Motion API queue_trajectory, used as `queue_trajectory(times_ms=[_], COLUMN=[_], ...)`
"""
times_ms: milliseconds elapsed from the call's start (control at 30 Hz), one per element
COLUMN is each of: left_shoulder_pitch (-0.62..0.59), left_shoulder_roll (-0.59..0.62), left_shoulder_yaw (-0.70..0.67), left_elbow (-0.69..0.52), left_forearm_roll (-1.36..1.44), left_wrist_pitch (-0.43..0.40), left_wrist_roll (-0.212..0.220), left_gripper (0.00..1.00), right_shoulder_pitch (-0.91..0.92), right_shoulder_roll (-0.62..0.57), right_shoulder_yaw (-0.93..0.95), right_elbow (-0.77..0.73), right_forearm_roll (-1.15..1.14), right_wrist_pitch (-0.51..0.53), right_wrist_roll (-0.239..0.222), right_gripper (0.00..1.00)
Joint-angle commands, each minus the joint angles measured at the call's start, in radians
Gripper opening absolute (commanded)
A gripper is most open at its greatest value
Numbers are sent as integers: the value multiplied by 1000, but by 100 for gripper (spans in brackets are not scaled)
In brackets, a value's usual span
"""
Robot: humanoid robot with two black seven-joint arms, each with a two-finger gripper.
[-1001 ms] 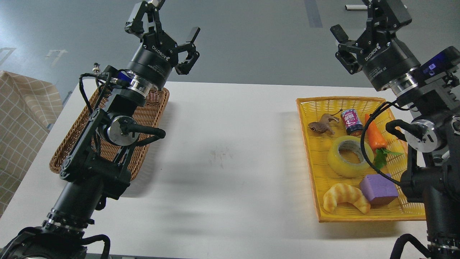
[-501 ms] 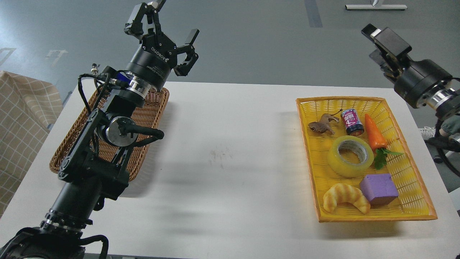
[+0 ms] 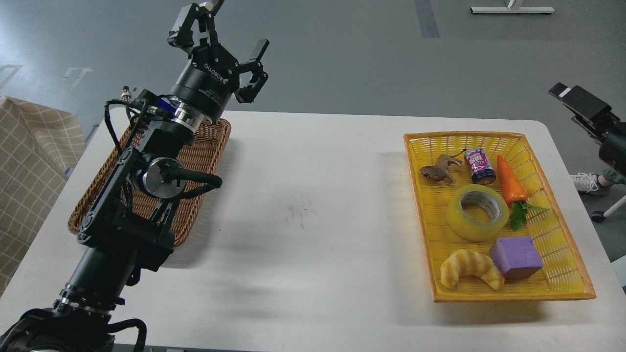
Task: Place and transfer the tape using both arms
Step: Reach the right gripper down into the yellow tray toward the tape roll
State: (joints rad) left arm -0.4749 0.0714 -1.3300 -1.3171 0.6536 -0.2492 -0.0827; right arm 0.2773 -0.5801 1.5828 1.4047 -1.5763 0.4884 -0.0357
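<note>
- The tape (image 3: pixel 478 212) is seen lying flat in the yellow basket (image 3: pixel 562 286) on the right side of the white table (image 3: pixel 313 195), core hole facing up.
- Tape is surrounded by other items: toy lion (image 3: pixel 437 171) and small can (image 3: pixel 479 166) beyond it, carrot (image 3: pixel 510 188) just beside it on the right, purple block (image 3: pixel 516 256) and croissant (image 3: pixel 470 266) on the near side.
- Tape is touched by neither gripper.
- Left gripper (image 3: pixel 222 41) is held high, above the far edge of the brown wicker basket (image 3: pixel 205 151); its fingers are spread wide with nothing between them.
- Left arm is seen running from the lower left corner up over the wicker basket, hiding much of it.
- Right gripper (image 3: pixel 582 105) is seen only at the right edge of the view, off the table and well apart from the yellow basket; it is viewed edge-on and dark, so finger spacing cannot be told.
- A checked cloth (image 3: pixel 29 161) is visible at the left edge, beside the table.
- Centre of the table shows a faint scuff mark (image 3: pixel 298 212).
</note>
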Motion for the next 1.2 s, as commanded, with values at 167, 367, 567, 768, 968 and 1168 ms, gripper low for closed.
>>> queue_trajectory(times_ms=[167, 367, 567, 768, 968, 1168], left_shoulder_pitch=[7, 10, 12, 22, 29, 42], left_shoulder_roll=[-4, -7, -7, -10, -7, -10], left_shoulder_yaw=[2, 0, 0, 2, 0, 0], left_elbow=[-4, -4, -4, -4, -5, -5], left_forearm_roll=[1, 1, 1, 1, 3, 3], left_wrist_pitch=[1, 2, 2, 19, 24, 31], left_wrist_roll=[3, 3, 3, 3, 3, 3], left_gripper=[98, 98, 98, 98, 98, 98], right_shoulder_pitch=[-49, -26, -21, -21, -27, -35], right_shoulder_roll=[-67, -78, -58, -20, 5, 25], right_shoulder_yaw=[-18, -160, -274, -379, -400, -406], right_elbow=[-12, -9, -9, -16, -16, -41], right_forearm_roll=[-46, -336, -476, -536, -567, -577], right_wrist_pitch=[0, 0, -7, -53, -65, -65], right_wrist_roll=[-1, -3, -3, -12, -12, -13], right_gripper=[100, 100, 99, 96, 77, 69])
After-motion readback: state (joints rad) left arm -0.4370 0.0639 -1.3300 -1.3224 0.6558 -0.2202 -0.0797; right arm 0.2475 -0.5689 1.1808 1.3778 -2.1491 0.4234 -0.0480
